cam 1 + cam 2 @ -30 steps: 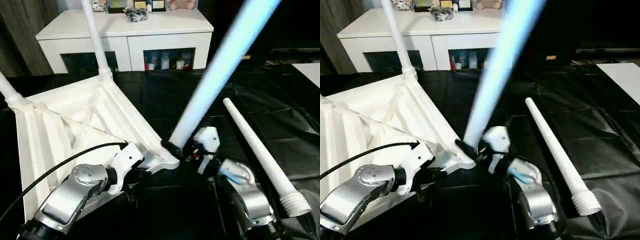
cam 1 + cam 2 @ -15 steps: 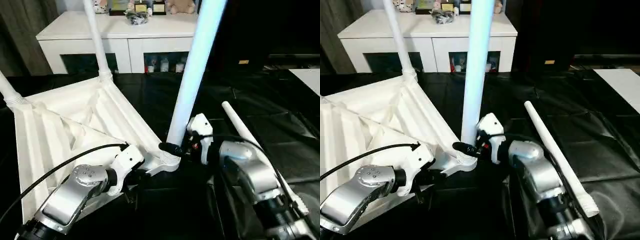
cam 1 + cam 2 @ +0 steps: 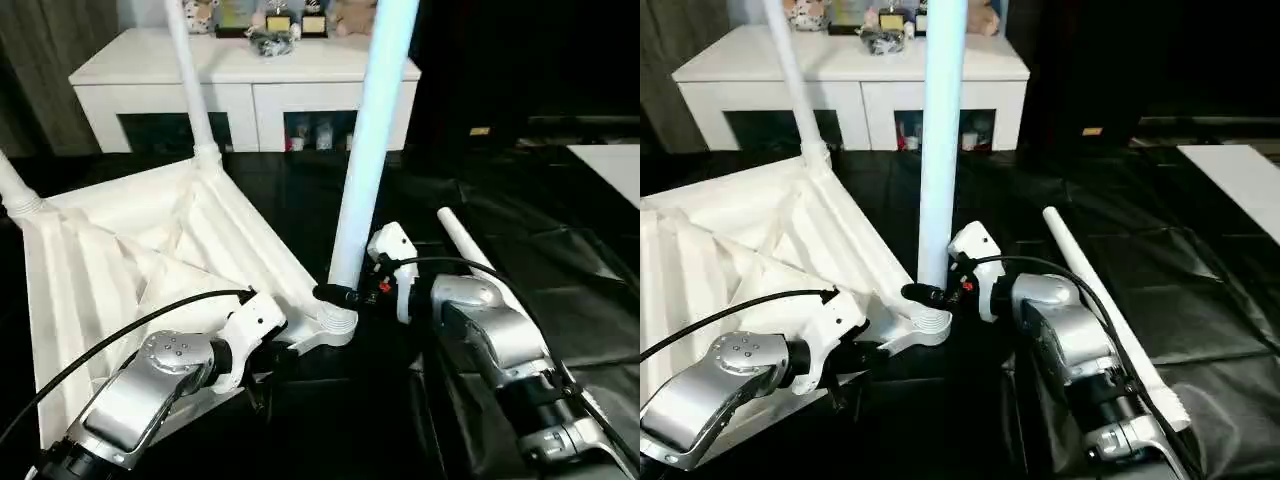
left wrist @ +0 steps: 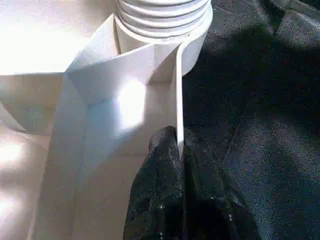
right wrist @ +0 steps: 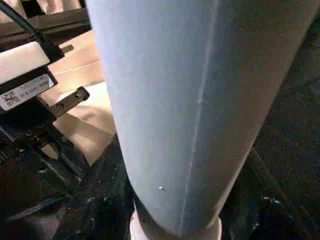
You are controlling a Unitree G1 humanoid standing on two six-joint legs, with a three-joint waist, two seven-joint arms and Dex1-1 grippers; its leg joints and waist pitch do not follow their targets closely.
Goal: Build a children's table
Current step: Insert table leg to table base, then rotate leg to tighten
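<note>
Third leg [image 3: 362,170] stood upright in corner socket [image 3: 335,322], clamped low by right gripper [image 3: 335,295], left gripper [image 4: 179,150] pinching tabletop [image 3: 150,250] rim; best kept plumb while threading.

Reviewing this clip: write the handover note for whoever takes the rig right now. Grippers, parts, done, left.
Left gripper: shut on the side wall of the upside-down white plastic ribbed tabletop, near its front corner socket.
Right gripper: closed around the base of a long tapered white tube leg, which stands about upright in that socket.
Done: two other legs stand in the far sockets.
Left: finish seating this leg, then fit the fourth leg, lying loose on the black floor covering to the robot's right.
</note>
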